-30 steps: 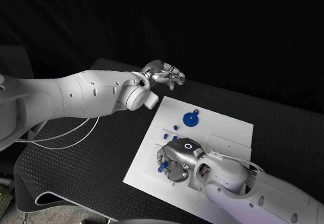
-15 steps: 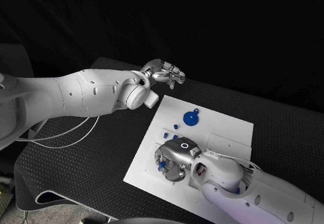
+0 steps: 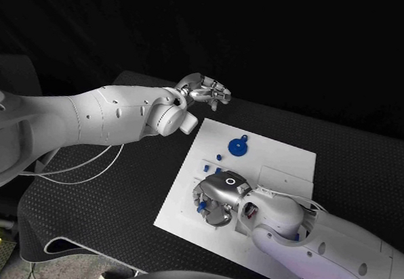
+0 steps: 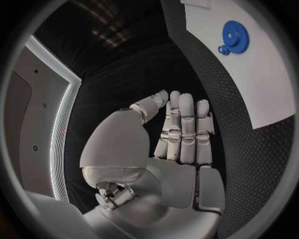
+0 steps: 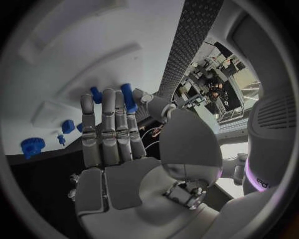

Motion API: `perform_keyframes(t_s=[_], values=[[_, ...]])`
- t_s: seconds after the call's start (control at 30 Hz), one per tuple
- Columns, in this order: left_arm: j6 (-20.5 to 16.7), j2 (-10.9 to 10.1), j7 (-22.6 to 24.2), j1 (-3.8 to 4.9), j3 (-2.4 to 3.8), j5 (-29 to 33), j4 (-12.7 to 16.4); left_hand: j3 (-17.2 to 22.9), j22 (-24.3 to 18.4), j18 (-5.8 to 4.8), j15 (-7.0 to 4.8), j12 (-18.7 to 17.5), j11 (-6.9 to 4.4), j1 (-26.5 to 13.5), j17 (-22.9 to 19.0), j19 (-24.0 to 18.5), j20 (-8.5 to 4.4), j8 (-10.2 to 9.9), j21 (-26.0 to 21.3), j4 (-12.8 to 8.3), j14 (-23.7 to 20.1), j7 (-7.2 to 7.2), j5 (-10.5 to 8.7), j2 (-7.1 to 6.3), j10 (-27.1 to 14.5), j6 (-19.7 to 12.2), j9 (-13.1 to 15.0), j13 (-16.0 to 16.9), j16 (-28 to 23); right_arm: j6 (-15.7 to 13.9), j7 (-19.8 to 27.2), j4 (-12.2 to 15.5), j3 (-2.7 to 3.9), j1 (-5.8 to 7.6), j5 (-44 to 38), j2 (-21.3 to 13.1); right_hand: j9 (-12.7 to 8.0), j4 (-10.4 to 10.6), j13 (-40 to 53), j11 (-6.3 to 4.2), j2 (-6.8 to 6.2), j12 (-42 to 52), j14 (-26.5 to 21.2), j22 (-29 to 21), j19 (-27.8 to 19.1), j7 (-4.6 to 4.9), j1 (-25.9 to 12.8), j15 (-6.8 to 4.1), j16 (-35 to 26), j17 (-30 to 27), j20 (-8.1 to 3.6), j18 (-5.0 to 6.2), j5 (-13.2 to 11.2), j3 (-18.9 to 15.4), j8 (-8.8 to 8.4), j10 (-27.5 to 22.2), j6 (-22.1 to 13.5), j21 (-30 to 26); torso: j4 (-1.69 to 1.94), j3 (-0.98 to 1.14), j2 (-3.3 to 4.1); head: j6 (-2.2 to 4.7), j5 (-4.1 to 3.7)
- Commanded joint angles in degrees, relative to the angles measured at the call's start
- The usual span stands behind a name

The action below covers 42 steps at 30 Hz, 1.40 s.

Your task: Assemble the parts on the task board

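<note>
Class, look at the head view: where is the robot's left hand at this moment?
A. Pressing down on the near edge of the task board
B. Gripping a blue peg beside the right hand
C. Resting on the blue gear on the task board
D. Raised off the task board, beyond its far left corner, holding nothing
D: the left hand hovers over the black table beyond the task board, its fingers empty in the left wrist view.

One white rectangular task board (image 3: pixel 278 163) on the black table (image 3: pixel 107 190). One large blue toothed gear (image 4: pixel 235 35) with one smaller blue gear (image 4: pixel 224 49) touching it. At least three small blue pegs, one (image 5: pixel 127 95) beside the fingers; total uncertain.
</note>
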Motion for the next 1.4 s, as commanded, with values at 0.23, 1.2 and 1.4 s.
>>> perform_keyframes(t_s=[0.23,1.2,1.4], values=[[0.8,0.1,0.2,0.09,0.03,0.1,0.0,0.0,1.1,0.02,0.17,0.2,-0.04,0.0,0.1,-0.4,-2.43,-0.2,-0.2,0.2,-0.2,0.22,-0.40,-0.42,-0.6,-0.4,0.1,0.1,-0.2,-0.7,2.4,0.1,-0.49,-0.41,3.3,0.3,-1.3,-1.8,-0.7,1.95,-1.76,-2.7,-3.6,-0.3,-4.3,1.72,-2.0,1.82,-2.9,-0.5,1.48,6.87,3.6,-5.8,-2.70,-4.0,-3.9,-2.9,-0.03,0.00,0.02,0.04,0.04],[0.9,-0.5,0.0,0.09,-0.01,0.1,-0.3,0.0,1.1,0.02,0.19,0.2,-0.02,0.1,0.1,-0.5,-2.41,-0.2,-0.2,0.2,-0.3,0.24,-0.41,-0.48,-0.6,-0.4,0.1,0.1,-0.3,-7.7,5.1,5.1,0.60,2.87,11.5,-5.9,-3.2,-1.3,-4.3,3.76,-5.20,-3.7,-3.2,1.2,-3.7,2.05,-3.2,1.81,-2.7,0.8,1.63,7.13,5.7,-13.2,-5.58,-15.0,-10.3,-3.5,-0.12,-0.01,-0.05,0.71,-0.36],[0.9,-0.5,0.0,0.08,-0.05,0.1,-0.6,0.0,1.1,0.02,0.19,0.2,-0.02,0.1,0.1,-0.5,-2.41,-0.3,-0.2,0.2,-0.3,0.24,-0.41,-0.49,-0.6,-0.5,0.1,0.1,-0.3,-8.4,6.2,6.3,2.92,3.81,15.9,-8.1,-3.2,-1.0,-4.8,3.15,-5.36,-3.6,-2.6,1.4,-3.0,1.49,-3.3,1.37,-2.5,1.1,1.30,7.13,6.0,-14.0,-5.45,-17.0,-11.0,-3.4,-0.22,0.09,-0.05,1.34,-0.69]])
